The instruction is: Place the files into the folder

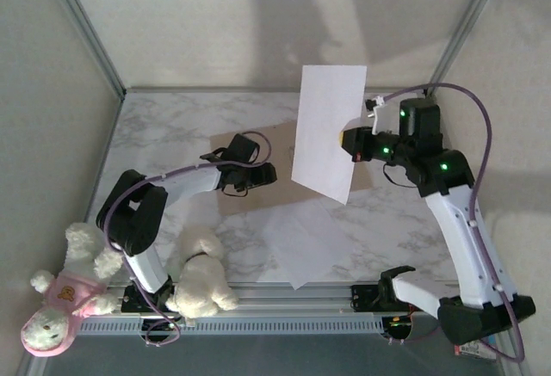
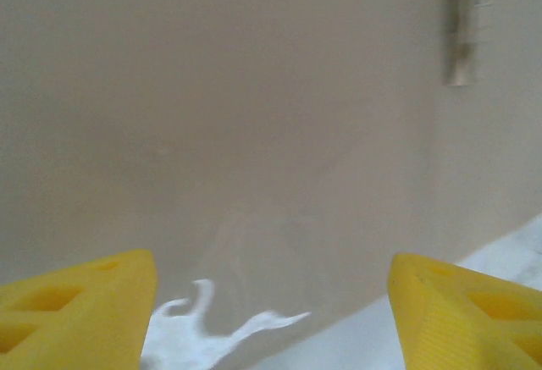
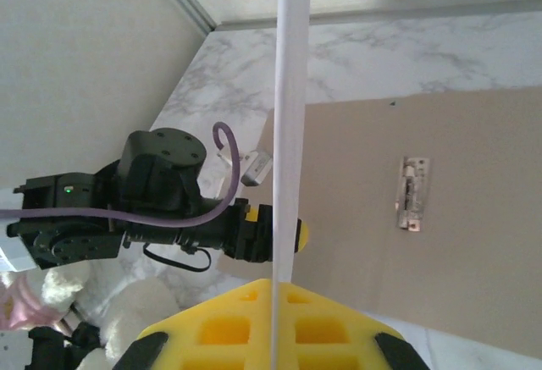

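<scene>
Nearest, by the left arm's base at the near edge of the pale marble table (image 1: 172, 126), sit a white teddy bear (image 1: 202, 277) and a white-and-pink plush animal (image 1: 60, 311), neither part of the job. Just beyond them a loose white rectangular paper sheet (image 1: 301, 243) lies flat on the table. Its far edge meets the near edge of the flat tan-brown cardboard folder (image 1: 250, 200); whether it overlaps, I cannot tell. The folder lies opened out mid-table, a small metal fastener (image 3: 411, 192) on its inner face. The left claw (image 1: 258, 174) hangs low over the folder's left part, its yellow fingers (image 2: 76, 302) spread wide with nothing between them. Farther back, the right claw (image 1: 346, 142) is shut on one edge of a second white paper sheet (image 1: 331, 126), holding it up on edge above the folder's right half. Both sheets look light, thin and floppy, likely to bend or sail if swung fast, so a pinch close to an edge suits them. The flat one offers little to grab on smooth marble and probably needs a corner lifted first. The folder seems stiffer but light enough to slide. No brand, label or writing can be read anywhere.
</scene>
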